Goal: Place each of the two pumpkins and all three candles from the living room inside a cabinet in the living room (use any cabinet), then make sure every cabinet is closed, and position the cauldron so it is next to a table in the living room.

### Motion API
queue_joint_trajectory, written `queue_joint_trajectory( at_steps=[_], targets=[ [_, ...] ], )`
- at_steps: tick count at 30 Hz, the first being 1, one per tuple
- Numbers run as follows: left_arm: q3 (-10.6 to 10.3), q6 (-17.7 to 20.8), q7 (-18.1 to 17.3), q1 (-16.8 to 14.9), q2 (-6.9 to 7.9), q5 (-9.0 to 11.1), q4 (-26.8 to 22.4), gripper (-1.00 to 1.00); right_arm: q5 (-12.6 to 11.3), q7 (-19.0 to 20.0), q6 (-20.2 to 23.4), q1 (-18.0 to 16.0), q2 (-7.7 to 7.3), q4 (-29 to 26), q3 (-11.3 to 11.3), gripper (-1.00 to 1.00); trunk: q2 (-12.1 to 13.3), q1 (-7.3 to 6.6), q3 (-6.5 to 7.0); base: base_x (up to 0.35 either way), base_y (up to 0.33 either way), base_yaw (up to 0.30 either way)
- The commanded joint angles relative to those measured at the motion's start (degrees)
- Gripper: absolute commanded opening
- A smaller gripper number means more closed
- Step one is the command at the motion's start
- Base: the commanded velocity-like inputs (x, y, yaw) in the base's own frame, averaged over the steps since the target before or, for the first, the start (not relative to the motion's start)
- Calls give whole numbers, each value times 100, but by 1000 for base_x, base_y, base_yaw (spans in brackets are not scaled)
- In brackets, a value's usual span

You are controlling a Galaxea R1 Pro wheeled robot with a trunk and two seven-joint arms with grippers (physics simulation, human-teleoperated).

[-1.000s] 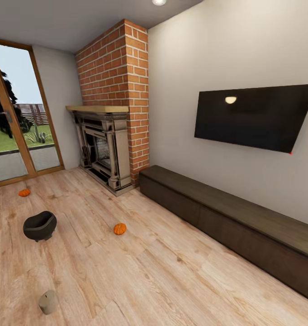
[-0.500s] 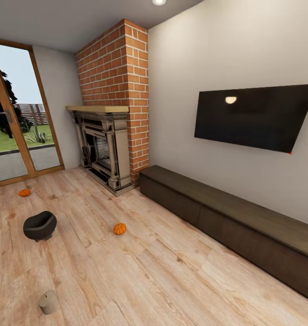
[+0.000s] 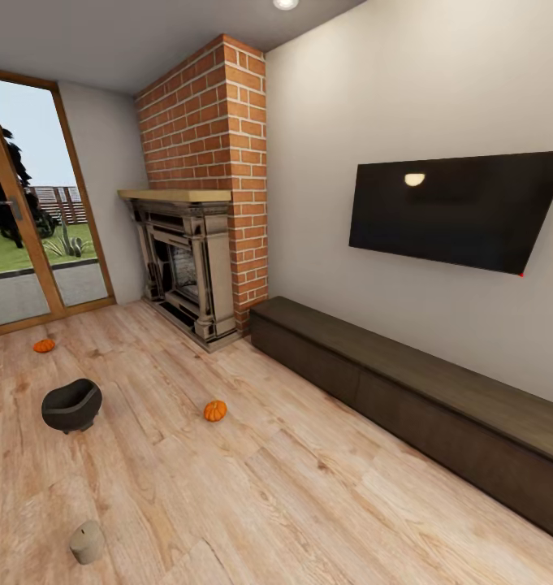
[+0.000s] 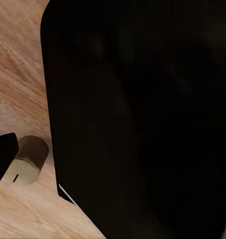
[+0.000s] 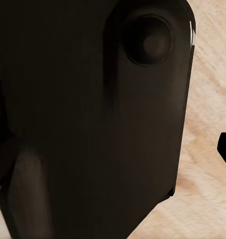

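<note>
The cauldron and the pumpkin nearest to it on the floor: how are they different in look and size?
The cauldron is black and has an open mouth; the pumpkin is orange, ribbed and closed. The cauldron is several times larger than the pumpkin. Both are round and stand on the wooden floor, apart from each other.

1. I see a red brick chimney (image 3: pixel 215 146) in the corner, with a dark carved fireplace (image 3: pixel 183 268) under a pale mantel.
2. A black television (image 3: pixel 455 207) hangs on the grey wall (image 3: pixel 406 89), reflecting a ceiling light.
3. A wood-framed glass door (image 3: pixel 32 211) shows grass outside.
4. Light wood plank floor (image 3: pixel 292 487) spreads before me.
</note>
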Motion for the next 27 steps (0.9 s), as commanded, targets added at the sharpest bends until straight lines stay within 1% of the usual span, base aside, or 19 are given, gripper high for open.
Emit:
queue_joint_trajectory(
  at_steps=[1,4,7,27],
  targets=[
    [10,0,0,1,-4,8,0,100,-3,0,0,0,0,0,-2,100,0,0,0,0,0,0],
    [35,-1,0,0,-1,21,0,100,-7,0,0,0,0,0,-8,100,0,0,0,0,0,-92],
    [30,3,-1,0,4,1,0,100,-8,0,0,0,0,0,-12,100,0,0,0,0,0,-203],
    [-20,8,-12,1,-11,-28,-8,100,-9,0,2,0,-7,0,-12,100,0,0,0,0,0,-256]
  ],
)
